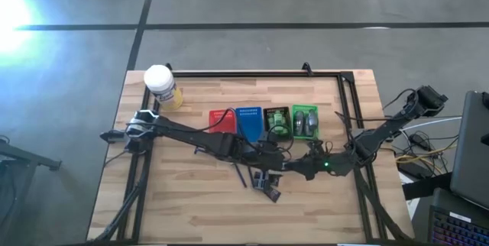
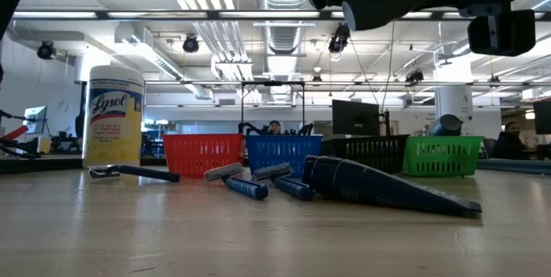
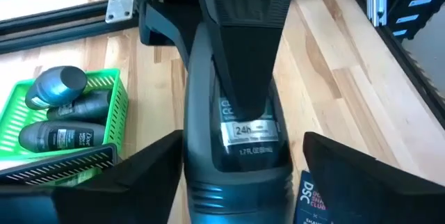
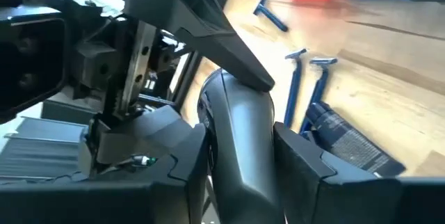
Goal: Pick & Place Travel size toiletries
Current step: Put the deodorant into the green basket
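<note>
A dark grey oval tube with a "24h" label is held up over the table's middle between both grippers. My left gripper reaches in from the left. My right gripper reaches in from the right. The right one is closed around the tube; the left one is opening. On the wood below lie thin razors and dark rectangular packets; one packet also shows in the right wrist view. More grey tubes lie in the green basket. My left gripper has the tube's two narrow sides between its two fingers and lies along the tube. The tube is lifted clear of the table. My right gripper pinches the tube's two broad faces. One finger lies on the labelled face, coming from the other end.
Red, blue, black and green baskets stand in a row behind the grippers. A yellow jar with a white cap stands at the far left corner. Razors and a dark packet lie near the front middle.
</note>
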Robot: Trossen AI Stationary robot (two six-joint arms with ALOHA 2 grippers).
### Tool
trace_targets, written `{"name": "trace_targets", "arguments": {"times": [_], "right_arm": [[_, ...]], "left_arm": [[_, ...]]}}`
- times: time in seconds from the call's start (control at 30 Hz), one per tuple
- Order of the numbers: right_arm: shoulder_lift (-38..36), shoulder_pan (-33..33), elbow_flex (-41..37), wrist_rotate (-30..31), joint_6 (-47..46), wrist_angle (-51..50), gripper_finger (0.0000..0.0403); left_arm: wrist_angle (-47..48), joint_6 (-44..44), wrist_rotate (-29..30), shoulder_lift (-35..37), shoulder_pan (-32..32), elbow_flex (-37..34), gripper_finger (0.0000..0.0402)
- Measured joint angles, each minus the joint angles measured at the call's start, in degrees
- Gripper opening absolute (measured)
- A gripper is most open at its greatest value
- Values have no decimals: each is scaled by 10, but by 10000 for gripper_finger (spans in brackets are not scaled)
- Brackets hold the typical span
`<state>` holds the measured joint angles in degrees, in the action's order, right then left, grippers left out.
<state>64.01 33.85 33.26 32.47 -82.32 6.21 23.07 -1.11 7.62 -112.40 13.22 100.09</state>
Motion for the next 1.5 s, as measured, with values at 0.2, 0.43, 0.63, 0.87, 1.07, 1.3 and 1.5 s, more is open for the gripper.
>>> {"name": "trace_targets", "arguments": {"times": [0.2, 0.43, 0.63, 0.87, 1.07, 1.3, 1.5], "right_arm": [[-1, 0, 0, 6, 1, -17, 120], [-12, 0, 0, 10, -31, -104, 120], [-61, 0, 1, 56, -157, -310, 125], [-107, -26, 69, 127, -275, -601, 121], [-75, -116, 106, 97, -255, -714, 123], [-16, -204, 106, 100, -186, -660, 123], [18, -259, 106, 82, -108, -586, 126]], "left_arm": [[35, 3, 7, 1, 0, 0, 311], [185, 43, 83, 18, 1, 0, 313], [274, 73, 91, 38, 2, -7, 314], [245, 93, 89, 104, 5, -121, 314], [113, 113, 45, 209, -17, -269, 314], [27, 115, 38, 312, -56, -388, 314], [20, 115, 39, 359, -88, -435, 314]]}}
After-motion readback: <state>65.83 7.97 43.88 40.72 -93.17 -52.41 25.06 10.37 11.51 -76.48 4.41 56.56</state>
